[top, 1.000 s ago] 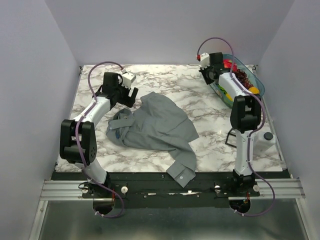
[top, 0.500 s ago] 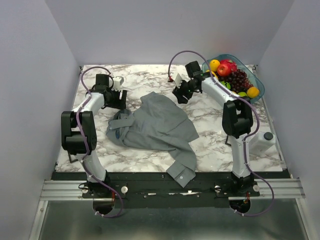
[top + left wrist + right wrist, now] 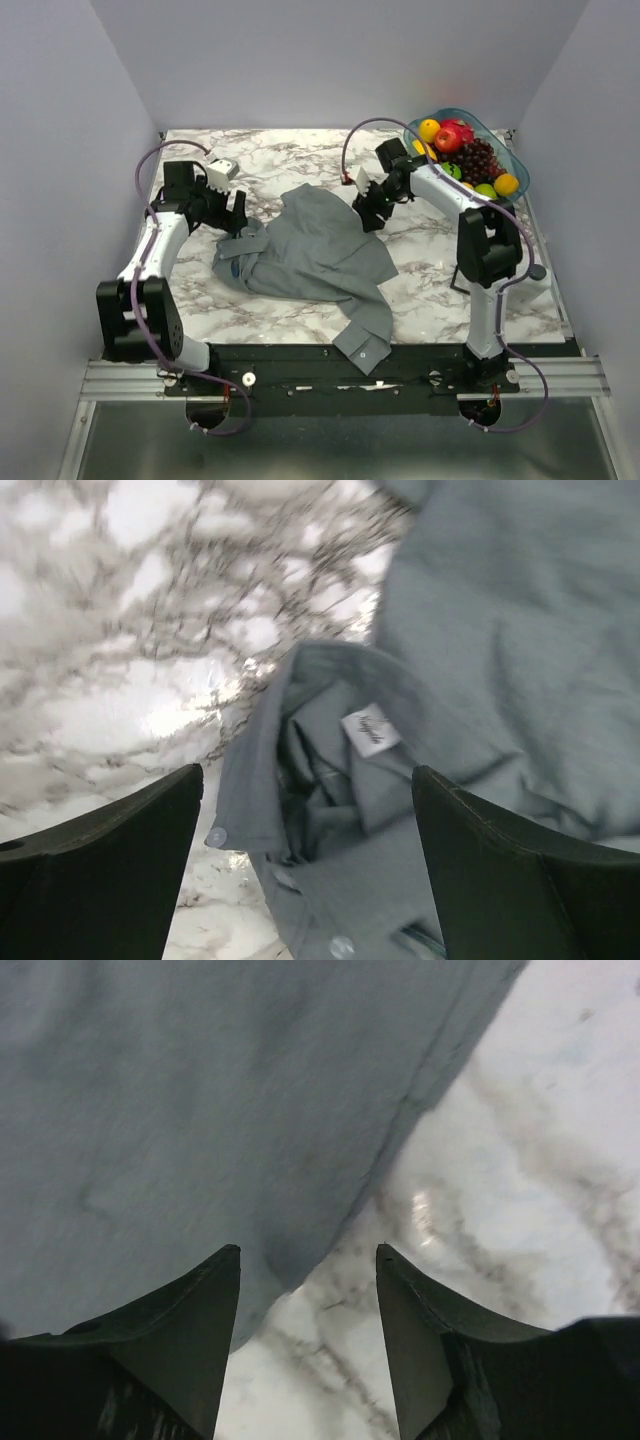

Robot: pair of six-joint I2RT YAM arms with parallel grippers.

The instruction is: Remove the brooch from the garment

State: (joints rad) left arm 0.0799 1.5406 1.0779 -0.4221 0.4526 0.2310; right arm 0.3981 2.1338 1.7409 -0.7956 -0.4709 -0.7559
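The garment (image 3: 320, 250), a grey button-up shirt, lies crumpled in the middle of the marble table. Hovering over its collar (image 3: 270, 740) is my left gripper (image 3: 238, 210), open; a white neck label (image 3: 370, 730) and a pale button (image 3: 215, 836) lie between its fingers (image 3: 100, 880). My right gripper (image 3: 368, 213) is open too, low over the shirt's back right edge (image 3: 400, 1120), with cloth and bare marble between its fingertips (image 3: 225, 1270). A small dark blue mark (image 3: 232, 268) on the shirt's left front may be the brooch; it is too small to be sure.
A clear bowl (image 3: 508, 160) with fruit stands at the back right corner. A white box (image 3: 528, 282) with a black wire frame (image 3: 460, 275) beside it sits at the right edge, by the right arm. One cuffed sleeve (image 3: 365, 340) reaches the table's front edge.
The right arm swung from the fruit bowl to the shirt's back right edge, and its jaws opened. The left gripper moved from the back left towards the collar.
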